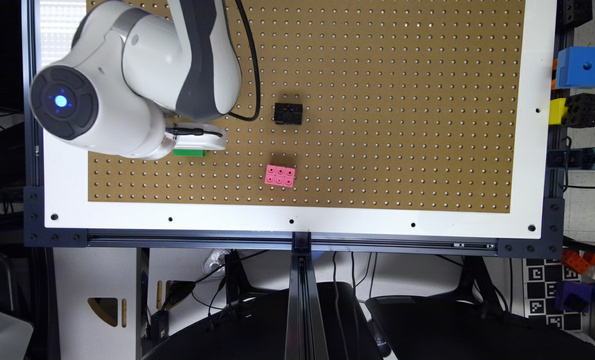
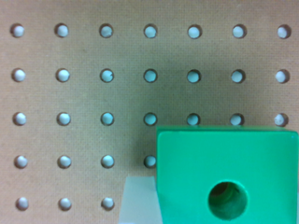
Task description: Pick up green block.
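Brown pegboard (image 1: 377, 75) with a white border is sitting on a dark frame, cables and dark chairs showing below it. Spare blocks — blue, yellow, black — are hanging off the frame at the exterior view's right.

White arm (image 1: 137, 70) is reaching over the exterior view's left part of the board. Its gripper (image 1: 197, 137) is sitting directly above the green block (image 1: 189, 152), covering most of it; just a green sliver is peeking out under the white part. Black block (image 1: 288, 113) and pink brick (image 1: 280, 175) are lying well apart from the gripper toward the middle of the board, untouched.

In the wrist view the green block (image 2: 229, 175) is looming large and close, round dark hole in its top face. 1 pale finger (image 2: 138, 199) is showing just beside the block's side, looking like it is touching or nearly touching. The hand is closing on the block or already clamping it.

Progress, as a judgement: approach and descent are looking done — the gripper is down at block level with a finger alongside. Whether the block is resting on the board or already rising is unclear. Left to do: confirming the squeeze and lifting the block clear.
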You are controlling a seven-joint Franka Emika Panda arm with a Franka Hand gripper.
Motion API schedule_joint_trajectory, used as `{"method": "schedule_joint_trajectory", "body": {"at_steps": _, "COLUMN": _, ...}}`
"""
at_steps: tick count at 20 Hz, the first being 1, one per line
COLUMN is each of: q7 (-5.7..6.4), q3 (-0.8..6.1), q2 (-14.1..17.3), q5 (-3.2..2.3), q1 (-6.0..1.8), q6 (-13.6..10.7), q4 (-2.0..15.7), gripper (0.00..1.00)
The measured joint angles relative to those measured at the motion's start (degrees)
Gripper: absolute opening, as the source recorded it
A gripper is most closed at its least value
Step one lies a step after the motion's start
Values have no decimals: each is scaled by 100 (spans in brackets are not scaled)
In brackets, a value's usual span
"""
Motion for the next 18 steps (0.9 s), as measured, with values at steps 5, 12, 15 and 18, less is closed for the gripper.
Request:
{"method": "schedule_joint_trajectory", "body": {"at_steps": 5, "q7": 0, "q3": 0, "q2": -291, "q5": 1, "q1": 0, "q6": -302, "q4": -2, "gripper": 0}}
{"method": "schedule_joint_trajectory", "body": {"at_steps": 12, "q7": 0, "q3": 0, "q2": -892, "q5": 5, "q1": 0, "q6": -890, "q4": -6, "gripper": 0}}
{"method": "schedule_joint_trajectory", "body": {"at_steps": 15, "q7": 0, "q3": 0, "q2": -985, "q5": 5, "q1": 0, "q6": -995, "q4": -8, "gripper": 0}}
{"method": "schedule_joint_trajectory", "body": {"at_steps": 18, "q7": 0, "q3": 0, "q2": -974, "q5": 5, "q1": 0, "q6": -995, "q4": -11, "gripper": 0}}
